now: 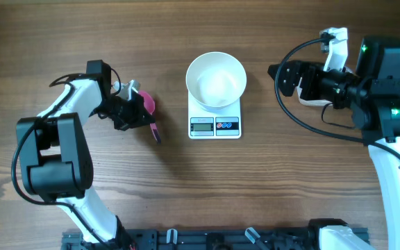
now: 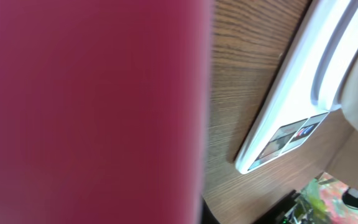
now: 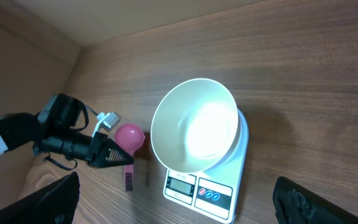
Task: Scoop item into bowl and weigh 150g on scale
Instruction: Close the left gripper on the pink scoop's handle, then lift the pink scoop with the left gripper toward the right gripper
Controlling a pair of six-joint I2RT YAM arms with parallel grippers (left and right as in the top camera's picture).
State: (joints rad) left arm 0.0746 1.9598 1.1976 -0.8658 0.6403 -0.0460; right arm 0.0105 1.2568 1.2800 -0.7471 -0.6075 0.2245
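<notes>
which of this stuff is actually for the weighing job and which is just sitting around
For the job: white bowl, sitting on the scale; pink scoop, gripped by the left end effector. No beans in view.
Just there: wooden table; dark rail along its near edge.

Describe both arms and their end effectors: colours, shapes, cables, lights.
The left arm and right arm match: smooth white shells between blocky black joint housings. The left end effector and right end effector are black. Thin black cables loop loosely near each wrist. Small green lights glow on the right arm's black housings.
</notes>
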